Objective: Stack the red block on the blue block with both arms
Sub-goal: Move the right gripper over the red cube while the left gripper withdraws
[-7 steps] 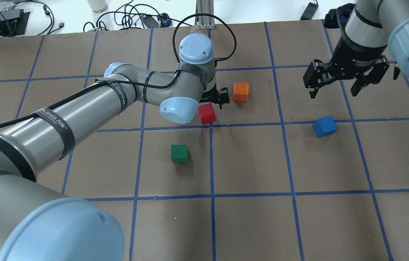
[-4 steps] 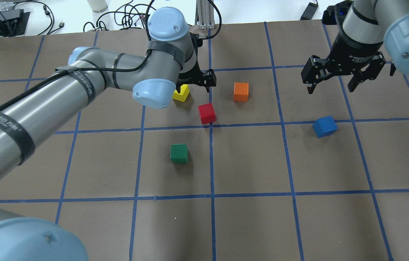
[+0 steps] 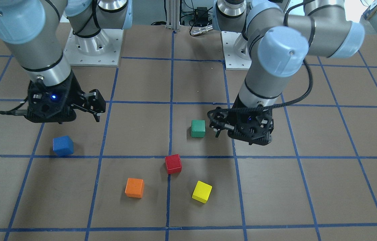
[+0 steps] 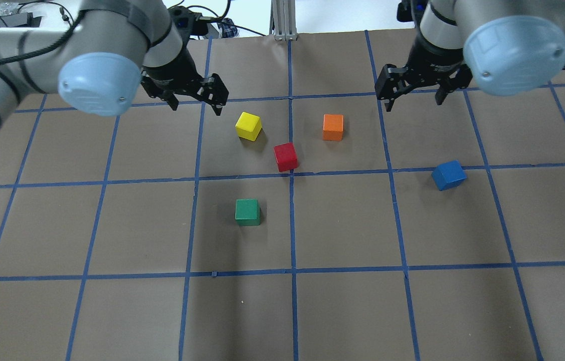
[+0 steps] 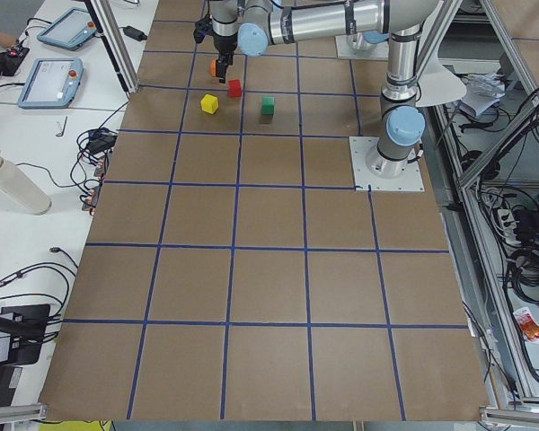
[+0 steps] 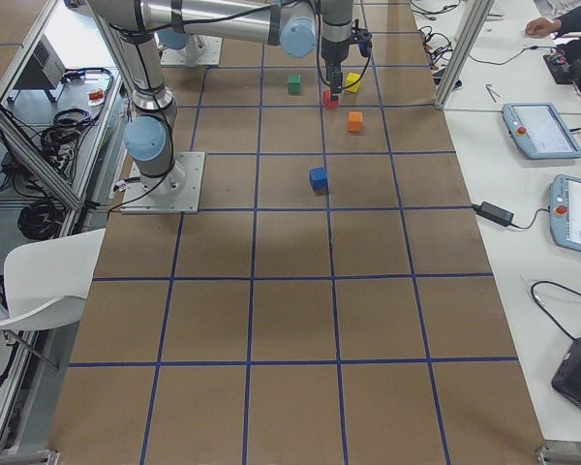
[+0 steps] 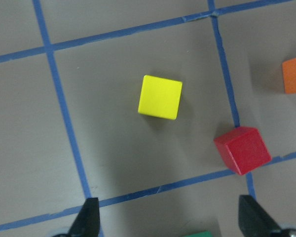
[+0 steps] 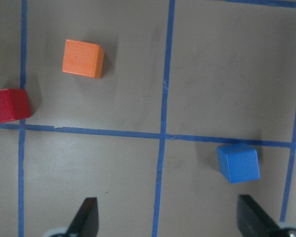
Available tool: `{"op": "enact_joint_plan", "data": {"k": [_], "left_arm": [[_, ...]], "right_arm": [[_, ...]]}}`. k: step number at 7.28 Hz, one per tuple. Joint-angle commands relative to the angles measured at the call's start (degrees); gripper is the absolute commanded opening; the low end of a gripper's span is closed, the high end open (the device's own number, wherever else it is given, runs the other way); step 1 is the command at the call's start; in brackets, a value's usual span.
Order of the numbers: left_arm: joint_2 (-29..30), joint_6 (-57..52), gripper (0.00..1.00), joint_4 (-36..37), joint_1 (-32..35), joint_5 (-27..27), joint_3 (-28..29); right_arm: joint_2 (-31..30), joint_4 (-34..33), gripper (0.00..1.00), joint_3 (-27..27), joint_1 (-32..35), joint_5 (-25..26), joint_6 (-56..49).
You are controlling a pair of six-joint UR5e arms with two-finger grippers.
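Note:
The red block (image 4: 286, 156) sits on the brown table near the centre grid crossing; it also shows in the left wrist view (image 7: 242, 150) and at the left edge of the right wrist view (image 8: 9, 106). The blue block (image 4: 448, 175) sits apart to the right, and shows in the right wrist view (image 8: 238, 162). My left gripper (image 4: 196, 104) is open and empty, raised above the table to the far left of the red block. My right gripper (image 4: 412, 102) is open and empty, raised beyond the blue block and to its left.
A yellow cube (image 4: 248, 125) lies just left of and behind the red block. An orange cube (image 4: 333, 127) lies behind it to the right. A green cube (image 4: 247, 211) lies nearer the robot. Blue tape lines grid the table.
My left arm has swung forward and to the left, away from the red block, uncovering the yellow cube. My right gripper has moved left and forward. No block has moved.

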State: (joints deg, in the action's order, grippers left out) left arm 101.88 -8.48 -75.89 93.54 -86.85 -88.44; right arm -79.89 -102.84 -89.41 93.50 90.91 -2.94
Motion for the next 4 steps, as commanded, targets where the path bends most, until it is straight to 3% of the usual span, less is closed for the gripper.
{"op": "enact_joint_plan", "data": {"k": [1,2,4], "left_arm": [[-5.1,-1.5,1.0,-18.2,-6.2,-2.6,8.3],[-5.0,-1.8,1.0,-22.3,-8.5,-3.7,10.2],[-6.2,-1.3,1.0,-22.6,-7.9,-4.1,9.9]], "right_arm": [[8.3,-4.6,1.0,5.0,7.3,0.1,3.8],[11.5,-5.6,1.0,6.7,9.8,0.1,4.1],[16.2,-10.5,1.0,7.1,12.5,0.0,6.4]]}}
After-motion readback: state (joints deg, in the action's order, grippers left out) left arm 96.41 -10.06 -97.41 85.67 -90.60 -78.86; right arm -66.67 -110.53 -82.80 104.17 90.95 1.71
